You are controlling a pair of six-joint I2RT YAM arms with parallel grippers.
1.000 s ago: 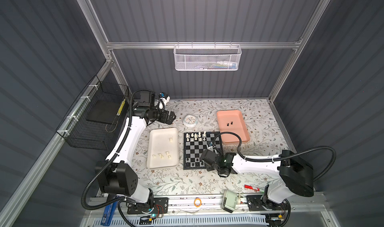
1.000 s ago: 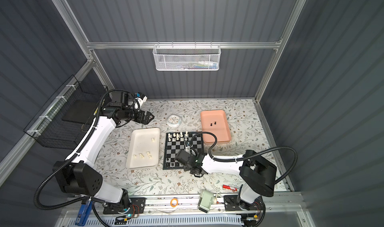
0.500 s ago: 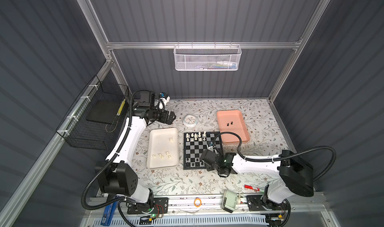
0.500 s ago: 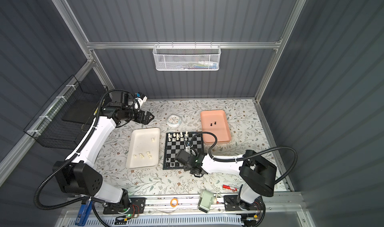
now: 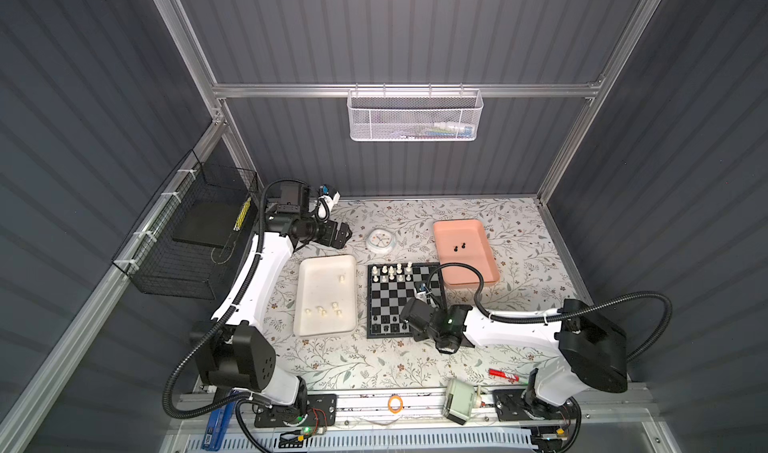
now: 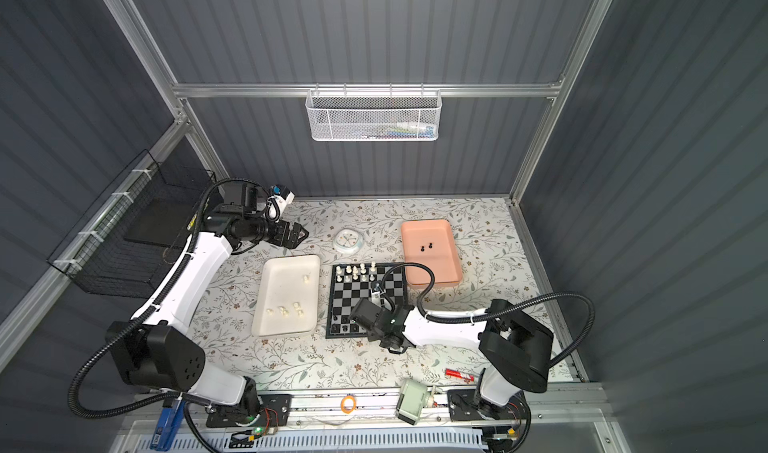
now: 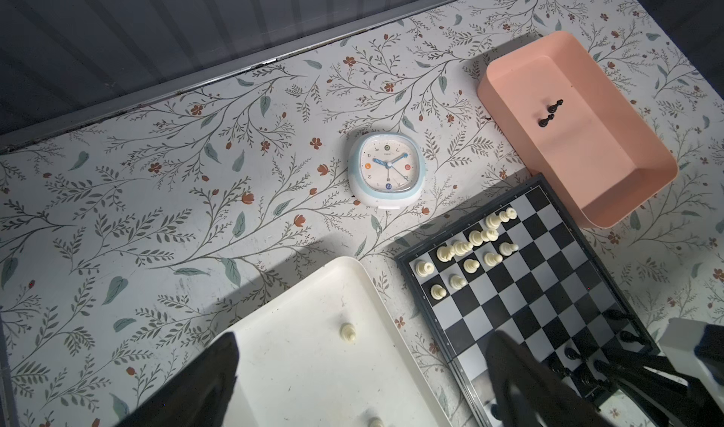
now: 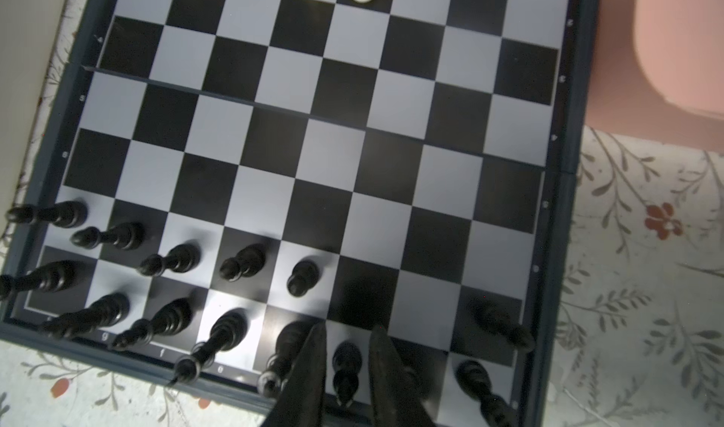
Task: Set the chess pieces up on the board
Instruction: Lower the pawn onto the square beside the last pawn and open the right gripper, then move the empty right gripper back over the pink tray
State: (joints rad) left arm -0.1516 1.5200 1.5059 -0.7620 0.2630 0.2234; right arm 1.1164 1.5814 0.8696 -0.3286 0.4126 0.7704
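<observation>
Right wrist view shows the right claw point(image 8: 346, 366) low over the near back row of the board point(image 8: 337, 131), its jaws parted just wider than a black piece point(image 8: 345, 370) standing on its square between them, with gaps on both sides, so I judge it a release, not a grip. Left claw point(image 6: 296, 235) hangs wide open and empty, well apart from the board, likely clear of the work, while cream pieces point(image 5: 324, 310) wait in the white tray point(image 5: 305, 270) and two black ones point(image 5: 459, 246) in the pink tray point(image 5: 490, 270).
</observation>
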